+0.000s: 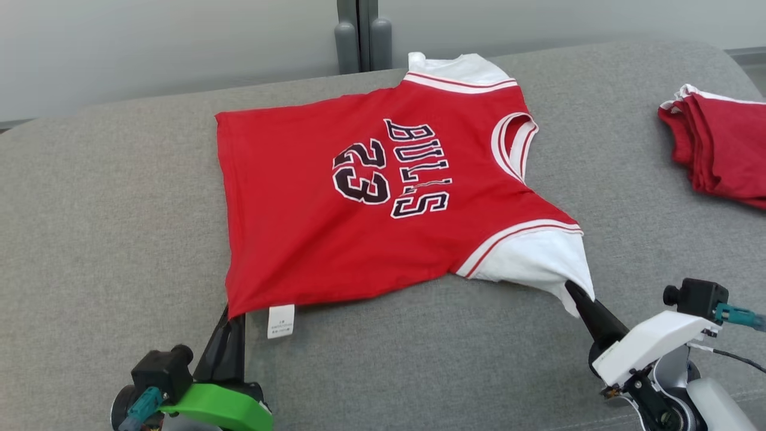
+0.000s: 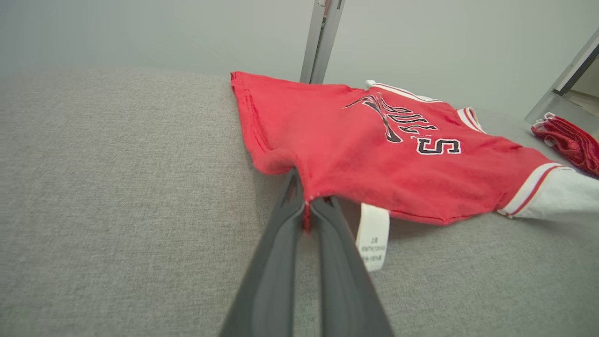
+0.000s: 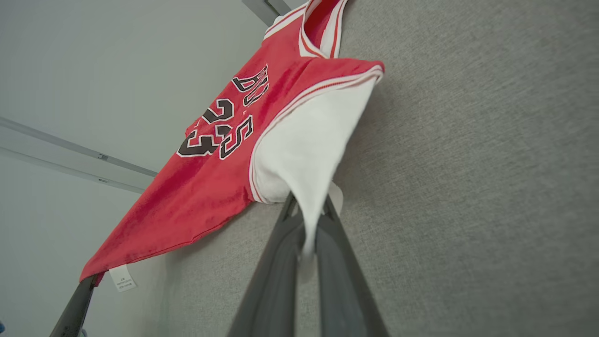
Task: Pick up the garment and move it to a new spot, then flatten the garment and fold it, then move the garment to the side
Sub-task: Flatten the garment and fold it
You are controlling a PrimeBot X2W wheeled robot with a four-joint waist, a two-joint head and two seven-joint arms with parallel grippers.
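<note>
Left gripper (image 1: 229, 312) pinches shut on the jersey (image 1: 359, 197) hem corner (image 2: 306, 194); right gripper (image 1: 573, 289) clamps its white sleeve (image 1: 532, 260); likely stretching it flat.

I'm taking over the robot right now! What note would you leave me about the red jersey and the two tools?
Left tool: shut on the hem corner of the jersey, beside the white label.
Right tool: shut on the tip of the near white sleeve.
Jersey: spread print-up on the grey cushion, near edge slightly lifted. A folded red garment lies at the far right.
Done: it looks placed and spread out.
Left: flatten fully, fold, move aside.
</note>
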